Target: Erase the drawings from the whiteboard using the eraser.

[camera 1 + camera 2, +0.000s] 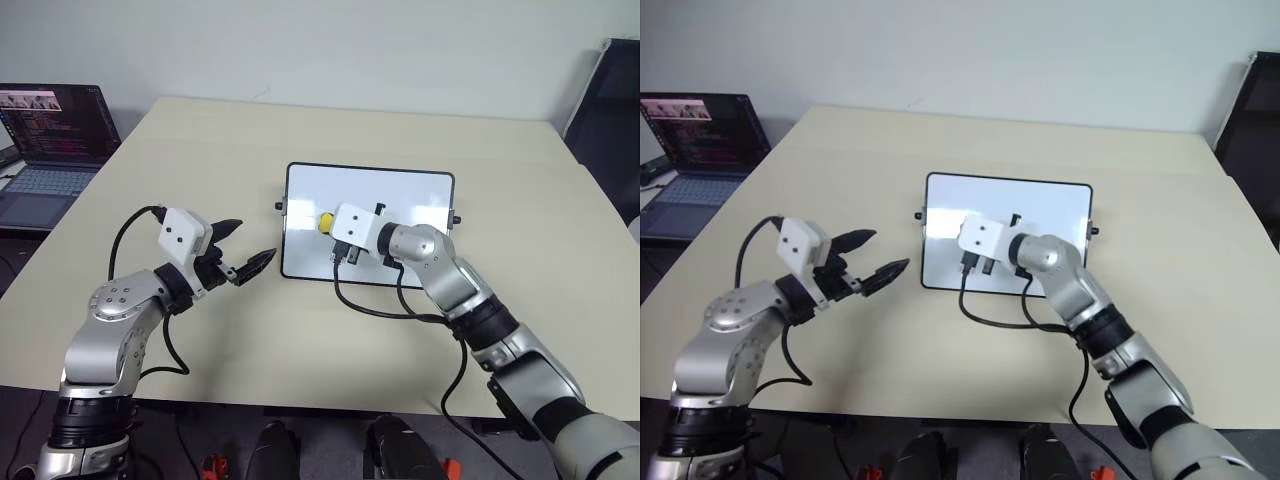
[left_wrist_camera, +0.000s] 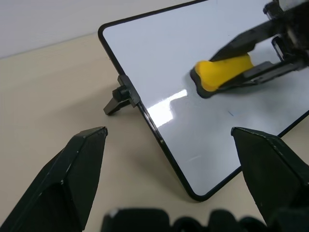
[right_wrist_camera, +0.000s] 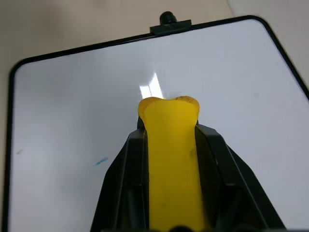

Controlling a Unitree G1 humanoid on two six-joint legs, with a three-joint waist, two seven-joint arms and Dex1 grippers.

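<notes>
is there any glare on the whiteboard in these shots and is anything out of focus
Left wrist view: a bright streak of glare on the whiteboard just below the eraser; the left gripper fingers are soft and close to the lens. Right wrist view: a small glare patch on the board above the eraser's tip; the right gripper is reasonably sharp. Left eye view: even light, soft shadows.

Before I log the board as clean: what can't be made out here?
- Whiteboard under the right end effector and arm: hidden in the head views.
- Eraser underside: hidden by its yellow body, right wrist view.
- Blue fleck: too small to read.
</notes>
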